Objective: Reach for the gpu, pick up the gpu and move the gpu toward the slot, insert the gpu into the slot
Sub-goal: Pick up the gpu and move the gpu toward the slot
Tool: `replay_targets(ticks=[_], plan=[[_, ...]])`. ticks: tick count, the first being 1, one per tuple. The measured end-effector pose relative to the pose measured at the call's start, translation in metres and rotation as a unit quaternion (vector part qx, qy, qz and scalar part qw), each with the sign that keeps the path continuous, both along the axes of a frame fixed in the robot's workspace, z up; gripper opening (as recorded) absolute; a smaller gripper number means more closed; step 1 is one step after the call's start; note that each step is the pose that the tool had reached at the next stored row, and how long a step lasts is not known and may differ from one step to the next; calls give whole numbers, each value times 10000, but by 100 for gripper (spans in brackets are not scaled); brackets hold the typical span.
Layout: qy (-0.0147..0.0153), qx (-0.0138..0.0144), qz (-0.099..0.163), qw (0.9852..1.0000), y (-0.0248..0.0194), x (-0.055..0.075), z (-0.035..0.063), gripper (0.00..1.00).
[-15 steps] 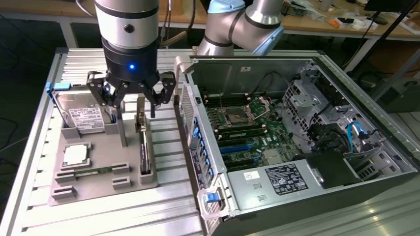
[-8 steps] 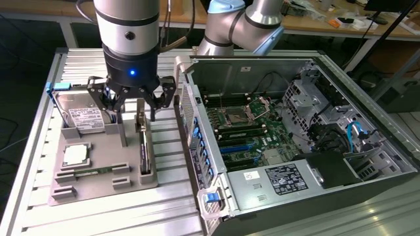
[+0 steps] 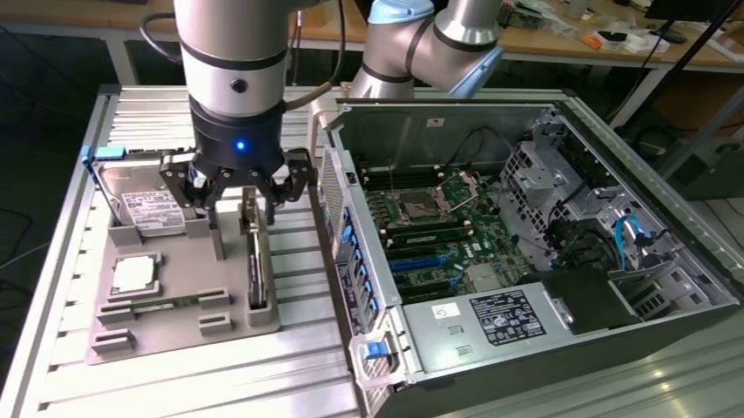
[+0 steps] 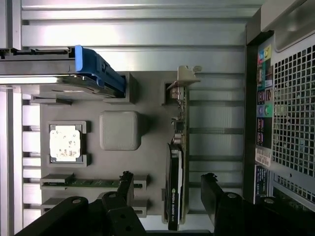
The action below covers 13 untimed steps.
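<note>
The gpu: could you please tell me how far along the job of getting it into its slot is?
Done: the reach is nearly complete, with the gripper low over the gpu, which stands on edge in the grey holder. In hand: the jaws are open either side of the card, not closed on it. Left: gripping, lifting, carrying and inserting; the card is not yet at the motherboard.

gpu (image 4: 176, 167) — "NVIDIA" legible on black cover; remaining print unreadable.
</note>
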<state>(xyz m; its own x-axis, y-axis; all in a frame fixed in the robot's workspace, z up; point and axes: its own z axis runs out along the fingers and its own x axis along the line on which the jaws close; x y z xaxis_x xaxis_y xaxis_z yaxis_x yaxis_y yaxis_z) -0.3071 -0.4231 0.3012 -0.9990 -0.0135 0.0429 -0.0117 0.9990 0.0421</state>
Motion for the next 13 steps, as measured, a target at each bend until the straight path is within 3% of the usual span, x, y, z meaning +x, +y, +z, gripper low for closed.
replay_targets(ticks=[4,13], plan=[[37,0,54,10000,-2,14,-57,66],[30,-9,62,10000,-9,14,-197,66]])
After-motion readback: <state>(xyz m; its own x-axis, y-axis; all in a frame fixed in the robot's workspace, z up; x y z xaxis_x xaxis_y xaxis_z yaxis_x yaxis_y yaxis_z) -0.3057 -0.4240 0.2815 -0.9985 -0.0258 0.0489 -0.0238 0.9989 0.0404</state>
